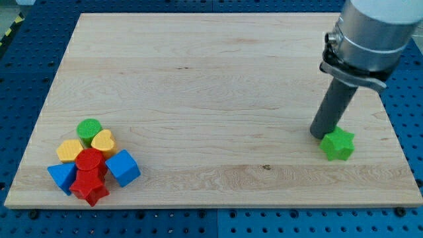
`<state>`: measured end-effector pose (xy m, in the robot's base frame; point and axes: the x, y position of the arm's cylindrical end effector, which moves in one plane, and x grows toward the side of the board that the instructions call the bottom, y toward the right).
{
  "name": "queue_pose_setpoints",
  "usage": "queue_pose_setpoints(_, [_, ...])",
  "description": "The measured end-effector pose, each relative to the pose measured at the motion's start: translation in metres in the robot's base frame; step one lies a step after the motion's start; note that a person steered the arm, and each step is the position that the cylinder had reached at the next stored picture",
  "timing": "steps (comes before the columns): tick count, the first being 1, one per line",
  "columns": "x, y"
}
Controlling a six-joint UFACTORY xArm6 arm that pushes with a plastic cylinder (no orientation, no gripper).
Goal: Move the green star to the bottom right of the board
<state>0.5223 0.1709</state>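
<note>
Mid-push: my tip (322,135), just a bare rod with nothing to pinch, touches the green star (338,144) at its 10 o'clock; next shove goes toward 5 o'clock.

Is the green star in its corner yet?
Almost. The green star already sits low on the view's right side of the board. My tip touches its upper-left edge, pushing. Left: a short slide to the bottom-right corner.
</note>
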Motion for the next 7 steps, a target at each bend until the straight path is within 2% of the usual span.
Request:
queue_pose_setpoints(2, [0.050, 0.008])
queue_pose_setpoints(3, [0.057, 0.021])
queue_pose_setpoints(7, [0.036, 0.042])
